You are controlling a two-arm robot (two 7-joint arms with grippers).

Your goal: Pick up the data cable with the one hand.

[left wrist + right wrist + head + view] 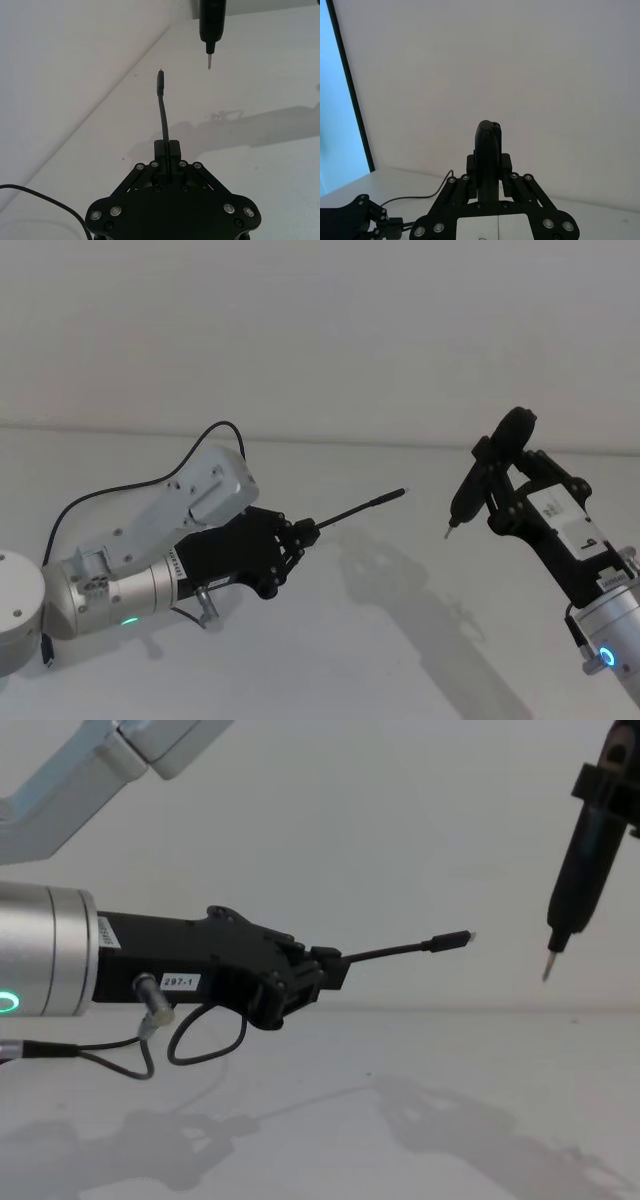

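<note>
My left gripper (pixel 305 530) is held above the white table (pixel 400 640), shut on the data cable (pixel 350 512). The cable's slim black plug (pixel 445 942) sticks out forward past the fingertips, tiny metal tip first. In the left wrist view the cable (pixel 162 112) rises straight out from between the closed fingers of the gripper (pixel 167 147). The gripper body (pixel 330 970) carries a white "297-1" label and a silver stub. My right gripper (pixel 500 500) hangs at the right, shut on a narrow black tool (pixel 470 490) whose pin tip points down, a short gap from the plug.
A thin black cable (pixel 150 483) loops over the table behind the left arm. A thin black wire (pixel 150 1060) hangs from the silver stub. The tool (pixel 212 25) hangs just beyond the plug tip. A white wall stands behind the table.
</note>
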